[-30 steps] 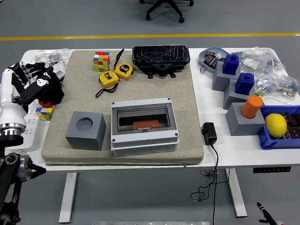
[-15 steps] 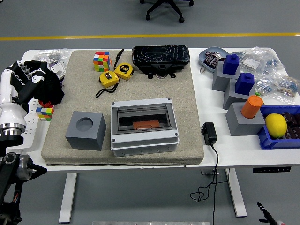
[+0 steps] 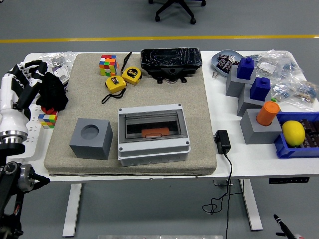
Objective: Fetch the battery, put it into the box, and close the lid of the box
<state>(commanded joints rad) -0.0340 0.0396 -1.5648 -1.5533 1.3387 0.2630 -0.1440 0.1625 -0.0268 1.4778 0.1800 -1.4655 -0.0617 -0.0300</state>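
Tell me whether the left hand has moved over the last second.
Yes. The left hand has drawn back toward the table's left edge, away from the grey block, which has stayed put; its fingers look loosely open, holding nothing.

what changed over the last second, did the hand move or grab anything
The left hand drew back a little toward the table's left edge, and its fingers opened slightly; it took hold of nothing. The grey box, with its lid down over an orange object inside, the black battery, the tape measures and the cubes stayed where they were.
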